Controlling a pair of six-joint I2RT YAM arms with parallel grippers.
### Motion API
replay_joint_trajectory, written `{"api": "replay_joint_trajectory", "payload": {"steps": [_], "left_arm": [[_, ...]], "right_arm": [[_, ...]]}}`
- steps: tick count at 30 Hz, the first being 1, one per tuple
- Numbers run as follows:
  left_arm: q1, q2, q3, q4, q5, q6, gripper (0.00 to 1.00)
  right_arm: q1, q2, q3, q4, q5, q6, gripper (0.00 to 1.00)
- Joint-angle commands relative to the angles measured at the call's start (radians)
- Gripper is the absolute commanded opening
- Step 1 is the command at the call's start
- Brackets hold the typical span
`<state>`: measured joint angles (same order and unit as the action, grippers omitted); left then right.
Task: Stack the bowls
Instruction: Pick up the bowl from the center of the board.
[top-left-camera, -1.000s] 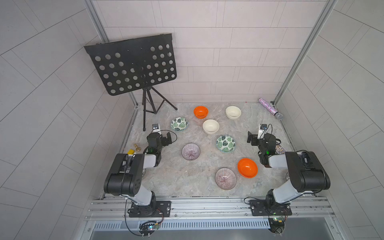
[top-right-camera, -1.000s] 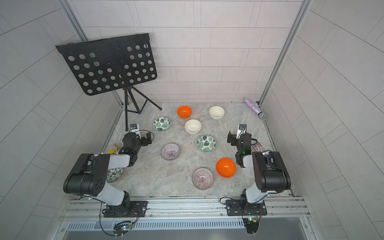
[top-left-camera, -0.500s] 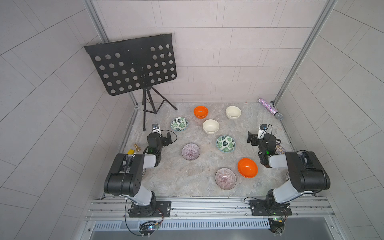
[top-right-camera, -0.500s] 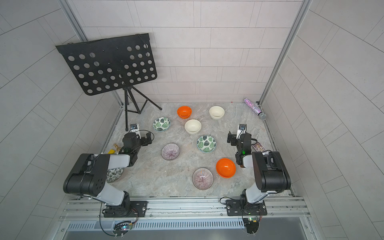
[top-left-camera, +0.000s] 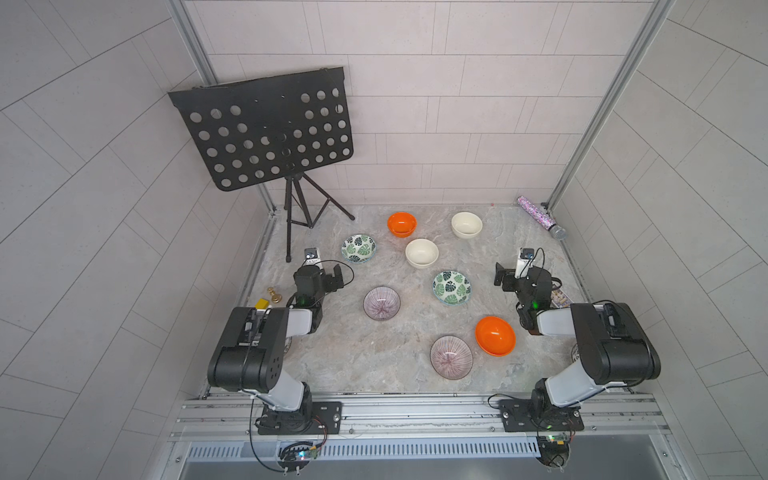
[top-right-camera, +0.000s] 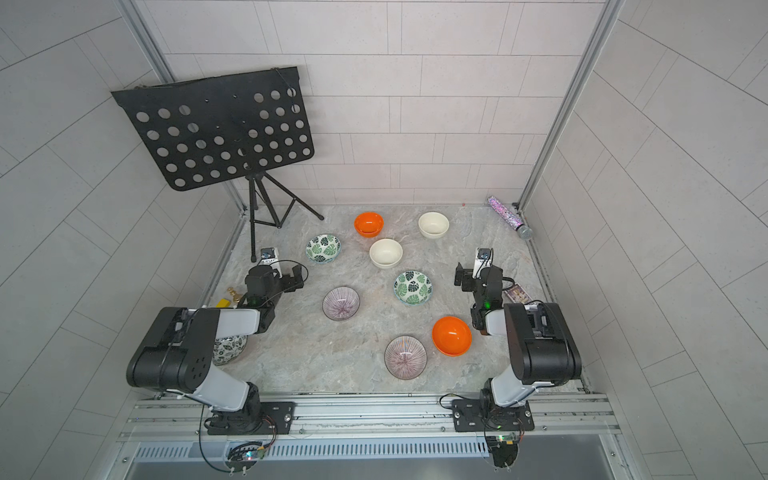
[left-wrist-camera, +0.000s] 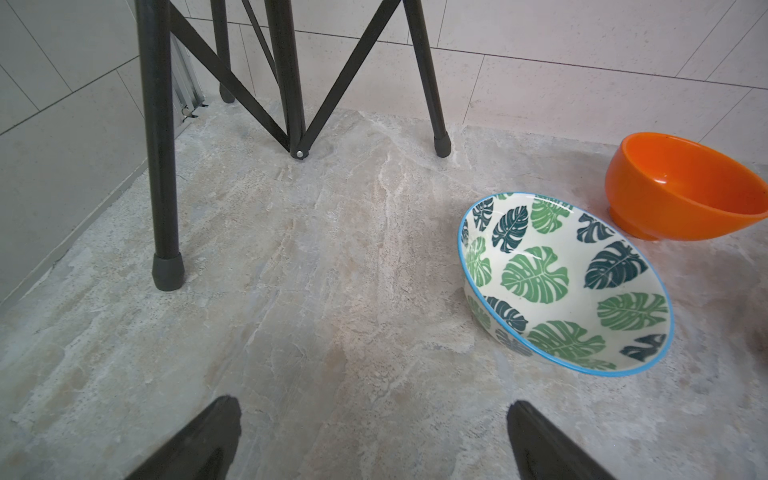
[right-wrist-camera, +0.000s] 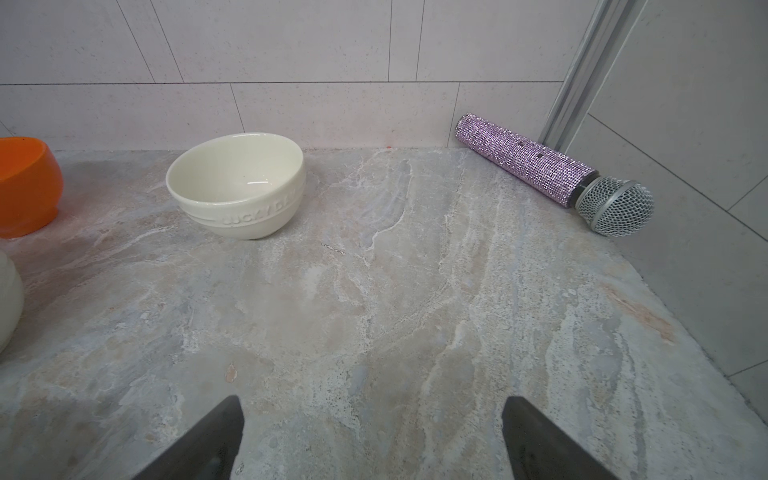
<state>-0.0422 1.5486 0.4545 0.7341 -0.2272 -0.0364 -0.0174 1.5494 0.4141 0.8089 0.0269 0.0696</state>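
Observation:
Several bowls stand apart on the marble table in both top views: orange bowls (top-left-camera: 401, 224) (top-left-camera: 495, 336), cream bowls (top-left-camera: 466, 225) (top-left-camera: 422, 253), green-leaf bowls (top-left-camera: 359, 248) (top-left-camera: 452, 287) and purple striped bowls (top-left-camera: 382, 303) (top-left-camera: 451, 356). A dark leaf-patterned bowl (top-right-camera: 230, 348) is half hidden under my left arm. My left gripper (left-wrist-camera: 374, 440) is open over bare table, with a green-leaf bowl (left-wrist-camera: 569, 282) and an orange bowl (left-wrist-camera: 681, 191) ahead of it. My right gripper (right-wrist-camera: 372, 436) is open and empty, facing a cream bowl (right-wrist-camera: 239, 185).
A black music stand (top-left-camera: 266, 129) stands at the back left, its tripod legs (left-wrist-camera: 162, 166) close to my left gripper. A glittery purple microphone (right-wrist-camera: 536, 164) lies in the back right corner. Small brass and yellow objects (top-left-camera: 270, 297) sit at the left edge.

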Motion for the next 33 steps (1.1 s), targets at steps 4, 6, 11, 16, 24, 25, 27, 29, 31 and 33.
{"api": "replay_joint_trajectory", "payload": {"steps": [4,6,11,16,24,25,27,29,31,33], "left_arm": [[0.0,-0.126,0.308,-0.566,-0.071,-0.07,1.0],[-0.02,-0.148,0.412,-0.682,-0.07,-0.098,1.0],[-0.131,-0.075,0.73,-1.086,-0.084,-0.135,0.99],[-0.259,0.144,1.055,-1.332,0.002,-0.151,0.89],[-0.296,0.526,1.418,-1.402,0.14,-0.399,0.62],[-0.297,0.568,1.452,-1.401,0.15,-0.413,0.61],[-0.3,0.641,1.509,-1.392,0.165,-0.451,0.59],[-0.304,0.7,1.533,-1.361,0.168,-0.479,0.59],[-0.308,0.731,1.536,-1.317,0.166,-0.505,0.59],[-0.312,0.75,1.538,-1.279,0.156,-0.525,0.59]], "right_arm": [[0.042,-0.262,0.371,-0.704,0.013,0.005,0.98],[0.108,-0.298,0.495,-0.878,0.059,0.002,0.98],[0.278,-0.251,0.732,-1.284,0.131,0.055,0.95],[0.4,-0.247,0.691,-1.343,0.138,0.151,0.91],[0.483,-0.315,0.599,-1.321,0.171,0.205,0.89],[0.489,-0.326,0.593,-1.322,0.178,0.208,0.89],[0.498,-0.347,0.582,-1.324,0.183,0.206,0.89],[0.5,-0.363,0.576,-1.323,0.188,0.203,0.89],[0.505,-0.372,0.575,-1.324,0.187,0.196,0.89],[0.507,-0.372,0.576,-1.32,0.186,0.193,0.89]]}}
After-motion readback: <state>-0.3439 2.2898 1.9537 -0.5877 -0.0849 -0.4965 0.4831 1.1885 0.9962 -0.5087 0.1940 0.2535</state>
